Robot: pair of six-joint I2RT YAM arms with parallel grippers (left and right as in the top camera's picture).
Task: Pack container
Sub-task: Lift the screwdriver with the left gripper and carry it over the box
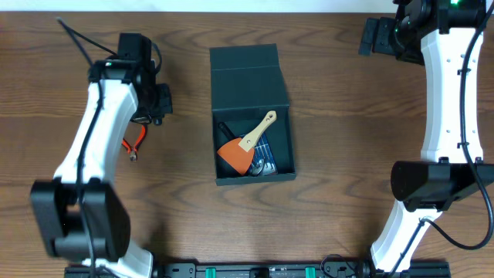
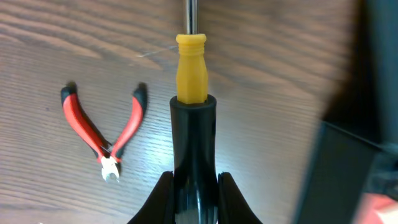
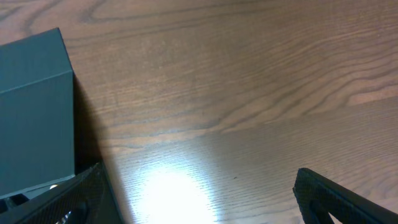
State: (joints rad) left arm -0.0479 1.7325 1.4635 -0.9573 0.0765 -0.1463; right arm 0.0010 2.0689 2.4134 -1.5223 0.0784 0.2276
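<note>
At mid-worktop (image 1: 347, 154) in the overhead view sits the container (image 1: 252, 116), its lid flapped back so tools can drop in; a scraper (image 1: 245, 145) lies inside, while red pliers (image 1: 135, 144) lie outside by the left arm. At the left wrist, the left hand (image 2: 194, 190) pinches a screwdriver (image 2: 191, 68) by its black grip, probably to carry it to the box. At the right wrist, the right hand (image 3: 199, 199) is spread and holds nothing, high above the bare table, well to the right of the container.

Left fingers (image 2: 159, 202) clamp a screwdriver (image 2: 191, 62); right fingers (image 3: 339, 198) are spread wide apart.
</note>
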